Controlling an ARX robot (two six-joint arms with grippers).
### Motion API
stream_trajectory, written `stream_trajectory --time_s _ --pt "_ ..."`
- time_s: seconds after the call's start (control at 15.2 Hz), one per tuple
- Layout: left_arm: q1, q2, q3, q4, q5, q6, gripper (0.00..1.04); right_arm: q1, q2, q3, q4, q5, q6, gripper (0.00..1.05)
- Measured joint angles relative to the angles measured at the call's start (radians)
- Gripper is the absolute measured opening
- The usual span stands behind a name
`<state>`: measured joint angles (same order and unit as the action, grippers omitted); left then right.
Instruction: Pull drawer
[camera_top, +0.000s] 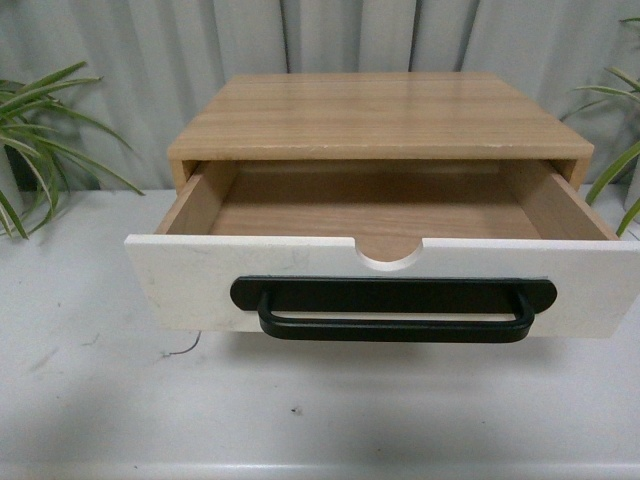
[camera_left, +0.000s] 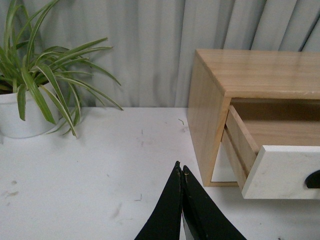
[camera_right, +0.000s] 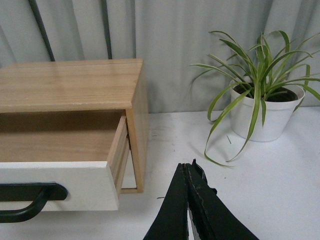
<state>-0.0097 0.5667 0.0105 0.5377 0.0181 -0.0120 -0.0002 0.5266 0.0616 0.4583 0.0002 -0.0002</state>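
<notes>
The drawer (camera_top: 190, 290) stands pulled well out of the light wood cabinet (camera_top: 375, 115), showing its bare wood inside (camera_top: 370, 205). Its white front carries a long black bar handle (camera_top: 395, 310) under a semicircular notch (camera_top: 390, 252). Neither gripper shows in the front view. My left gripper (camera_left: 181, 169) is shut and empty above the table, off the drawer's front corner (camera_left: 282, 172). My right gripper (camera_right: 187, 167) is shut and empty too, beside the other end of the drawer (camera_right: 60, 185), where the handle's end (camera_right: 30, 197) shows.
A potted plant in a white pot (camera_left: 22, 117) stands left of the cabinet, another in a white pot (camera_right: 262, 112) to its right. A grey curtain (camera_top: 330, 40) hangs behind. The white table (camera_top: 300, 410) runs to its front edge below the drawer.
</notes>
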Motion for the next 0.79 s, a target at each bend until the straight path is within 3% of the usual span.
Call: stream_trajectory --time_s 0.2,0.26,0.79 --pt "0.011 -0.119 -0.001 -0.087 -0.019 0.001 0.02 0.0 -0.089 -0.021 -0.067 0.0 0.0 0.02" --pt "0.011 -0.151 -0.001 -0.126 -0.019 0.001 0.02 0.0 -0.105 -0.049 -0.023 0.0 0.0 0.02" --pt "0.01 -0.363 -0.001 -0.335 -0.019 0.001 0.02 0.0 -0.314 -0.049 -0.246 0.0 0.0 0.02"
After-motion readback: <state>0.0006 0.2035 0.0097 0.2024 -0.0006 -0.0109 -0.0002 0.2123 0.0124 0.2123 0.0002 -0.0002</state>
